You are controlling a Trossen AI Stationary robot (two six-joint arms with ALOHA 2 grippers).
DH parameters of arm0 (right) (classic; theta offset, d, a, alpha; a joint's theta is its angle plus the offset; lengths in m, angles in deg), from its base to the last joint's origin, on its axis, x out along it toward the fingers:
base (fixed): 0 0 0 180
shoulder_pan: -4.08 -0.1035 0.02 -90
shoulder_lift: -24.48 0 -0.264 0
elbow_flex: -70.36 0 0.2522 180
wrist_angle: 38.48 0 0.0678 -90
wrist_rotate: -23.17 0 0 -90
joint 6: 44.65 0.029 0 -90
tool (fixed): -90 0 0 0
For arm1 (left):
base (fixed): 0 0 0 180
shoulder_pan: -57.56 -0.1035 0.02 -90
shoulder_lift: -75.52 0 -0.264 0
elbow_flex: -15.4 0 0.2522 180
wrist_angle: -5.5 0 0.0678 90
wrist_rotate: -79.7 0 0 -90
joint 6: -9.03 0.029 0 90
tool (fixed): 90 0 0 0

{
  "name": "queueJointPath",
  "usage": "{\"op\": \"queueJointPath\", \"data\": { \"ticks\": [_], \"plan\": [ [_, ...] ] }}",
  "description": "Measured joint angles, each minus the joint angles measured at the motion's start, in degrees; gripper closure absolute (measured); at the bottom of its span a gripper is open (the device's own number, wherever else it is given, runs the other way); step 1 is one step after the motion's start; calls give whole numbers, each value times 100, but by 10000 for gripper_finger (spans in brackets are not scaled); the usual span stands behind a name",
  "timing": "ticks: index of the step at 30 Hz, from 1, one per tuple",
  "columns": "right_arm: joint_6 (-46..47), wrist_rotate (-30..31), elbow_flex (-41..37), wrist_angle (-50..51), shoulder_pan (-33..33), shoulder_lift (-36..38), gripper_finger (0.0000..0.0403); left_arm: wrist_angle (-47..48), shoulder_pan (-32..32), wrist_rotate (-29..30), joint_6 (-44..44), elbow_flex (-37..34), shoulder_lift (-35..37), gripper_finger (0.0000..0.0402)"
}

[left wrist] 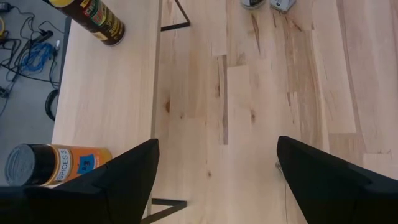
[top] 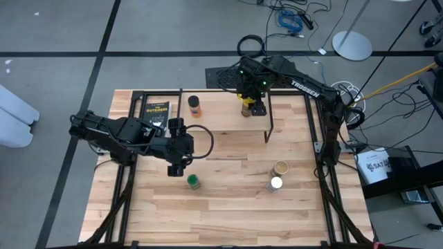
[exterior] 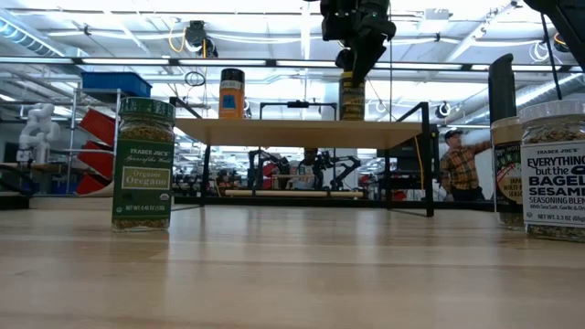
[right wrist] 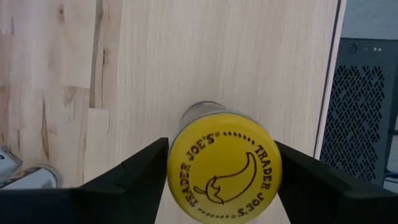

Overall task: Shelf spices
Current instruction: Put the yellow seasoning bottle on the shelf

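Note:
The shelf (top: 221,117) stands at the table's far side, a light plank (exterior: 292,132) on black rod legs. On it stand the orange-bodied, dark-lidded jar (top: 194,105) and the yellow-lidded jar (right wrist: 224,171). My right gripper (top: 253,104) is over the yellow-lidded jar, shut on it. The green-lidded jar (top: 194,182) stands on the table near the middle. The tan-lidded jar (top: 279,168) and white-lidded jar (top: 276,183) stand to its right. My left gripper (top: 176,166) hovers open just beyond the green-lidded jar, with nothing between its fingers (left wrist: 124,177). My right gripper pinches the yellow-lidded jar by the lid's rim (right wrist: 177,168), one finger (right wrist: 134,174) on each side. It comes from above, pointing down. The jar is upright with its base on the shelf plank (exterior: 353,117).
A flat black packet with yellow lettering (top: 157,111) lies just left of the shelf. The shelf's right front leg (top: 270,135) stands on the table between the rack and the two jars on the right. Bare plank lies between the two shelved jars. A person (exterior: 457,164) is in the room behind.

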Motion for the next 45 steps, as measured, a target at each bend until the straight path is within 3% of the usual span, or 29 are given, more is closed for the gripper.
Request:
{"op": "queueJointPath", "data": {
  "ticks": [36,45],
  "plan": [
    [410,439,0,286,-16,7,142,11,0,0,-19,-3,0,65],
    [451,693,361,390,-75,101,117,-16,-1,5,-6,-625,0,65]
  ]
}}
